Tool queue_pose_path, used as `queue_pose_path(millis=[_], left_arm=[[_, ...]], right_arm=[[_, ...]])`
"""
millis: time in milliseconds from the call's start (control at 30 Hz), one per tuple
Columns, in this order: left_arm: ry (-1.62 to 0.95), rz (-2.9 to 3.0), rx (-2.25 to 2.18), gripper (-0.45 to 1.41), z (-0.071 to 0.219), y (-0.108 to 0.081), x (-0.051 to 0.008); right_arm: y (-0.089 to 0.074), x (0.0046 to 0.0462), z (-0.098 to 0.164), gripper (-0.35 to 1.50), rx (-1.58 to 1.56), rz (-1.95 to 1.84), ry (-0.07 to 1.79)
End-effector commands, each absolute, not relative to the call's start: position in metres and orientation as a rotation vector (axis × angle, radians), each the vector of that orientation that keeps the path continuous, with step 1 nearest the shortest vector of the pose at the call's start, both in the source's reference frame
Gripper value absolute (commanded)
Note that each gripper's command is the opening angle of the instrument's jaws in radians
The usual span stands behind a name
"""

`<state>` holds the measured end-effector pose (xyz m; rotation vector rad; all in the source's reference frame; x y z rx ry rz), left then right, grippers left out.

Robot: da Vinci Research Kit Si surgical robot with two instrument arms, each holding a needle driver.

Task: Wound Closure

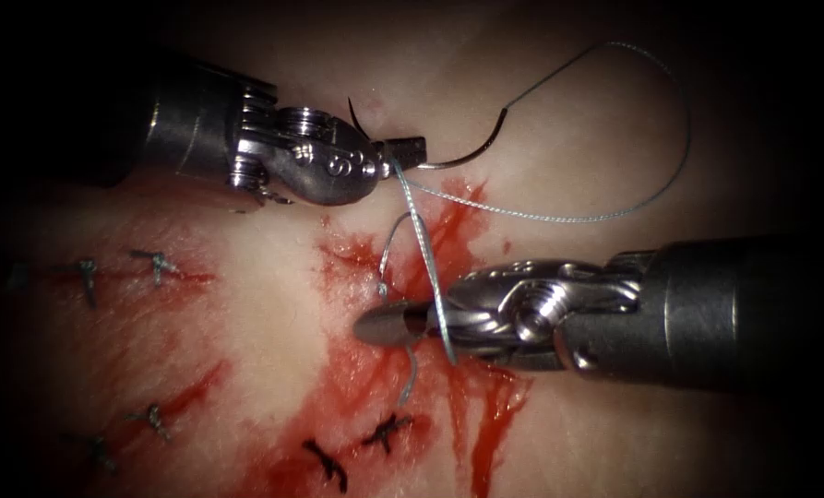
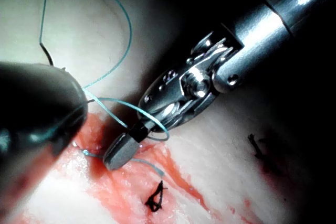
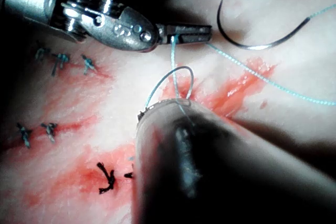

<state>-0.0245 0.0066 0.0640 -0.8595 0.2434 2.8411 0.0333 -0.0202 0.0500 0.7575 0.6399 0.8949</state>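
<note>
1. L tool [image 1: 410,152]: jaws clenched on thread [image 1: 559,219], near the top of the cut [image 1: 412,267].
2. R tool [image 1: 384,325]: over the cut, thread wrapped across its jaws; can't tell if jaws are parted or closed.
3. Needle [image 1: 471,157]: lying free on tissue [image 1: 245,304], just right of L tool's tip; neither tool holds it, not in tissue.
4. Thread loops wide from needle's tail out right, back to L jaws, then down over R tool into the cut.
5. Red fluid [image 1: 485,406] around the cut. Dark knots [image 1: 386,430] below it and off to the left.
</note>
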Motion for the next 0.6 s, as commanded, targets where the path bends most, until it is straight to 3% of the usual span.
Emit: queue_pose_path(millis=[33, 100, 167, 233, 367, 533, 600], left_arm=[[0.246, 2.838, -0.857, -0.45, 0.0648, 0.0065, -0.0250], [0.251, 2.838, -0.856, -0.45, 0.0651, 0.0064, -0.0251], [0.257, 2.840, -0.856, -0.45, 0.0655, 0.0063, -0.0251], [0.258, 2.840, -0.856, -0.45, 0.0656, 0.0063, -0.0252], [0.258, 2.840, -0.855, -0.45, 0.0656, 0.0063, -0.0252], [0.261, 2.841, -0.852, -0.45, 0.0656, 0.0062, -0.0253], [0.261, 2.841, -0.852, -0.45, 0.0656, 0.0062, -0.0253]], right_arm=[[-0.0189, 0.0342, 0.0489, -0.35, 0.771, 0.914, 0.619], [-0.0186, 0.0340, 0.0482, -0.35, 0.795, 0.953, 0.603], [-0.0186, 0.0336, 0.0476, -0.23, 0.819, 1.000, 0.561], [-0.0189, 0.0334, 0.0477, 0.02, 0.828, 0.992, 0.513], [-0.0194, 0.0333, 0.0482, 0.22, 0.845, 0.956, 0.407], [-0.0202, 0.0333, 0.0495, 0.27, 0.836, 0.927, 0.352], [-0.0203, 0.0333, 0.0503, 0.44, 0.844, 0.884, 0.351]])
